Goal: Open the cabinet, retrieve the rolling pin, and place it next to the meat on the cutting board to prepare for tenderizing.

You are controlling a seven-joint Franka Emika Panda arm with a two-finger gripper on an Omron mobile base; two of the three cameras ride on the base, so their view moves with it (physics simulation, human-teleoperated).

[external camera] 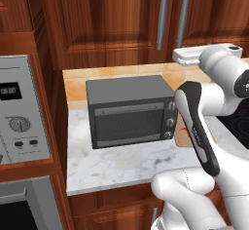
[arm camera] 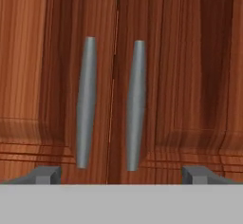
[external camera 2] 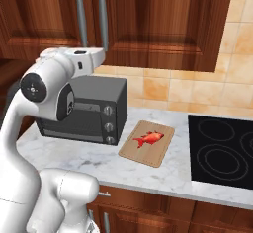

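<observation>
Wood doors of the cabinet [arm camera: 118,76] are shut, their two silver handles [arm camera: 135,104] facing the released, wide-spread gripper [arm camera: 121,173], which grasps nothing. The pin is presumably inside, so every step remains. The meat [external camera 2: 148,138] waits on the board [external camera 2: 160,153] on the desk [external camera 2: 99,160], beside the oven [external camera 2: 101,106].

Shut cabinet [arm camera: 180,76] doors ahead, two handles [arm camera: 85,102] side by side, toaster oven [external camera: 130,109] below

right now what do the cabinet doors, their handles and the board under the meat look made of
The cabinet doors: reddish-brown wood, visible grain, slight sheen. Handles: brushed silver metal, seemingly, with a smooth grey gleam. The cutting board: pale tan wood, matte, under the red meat.
</observation>
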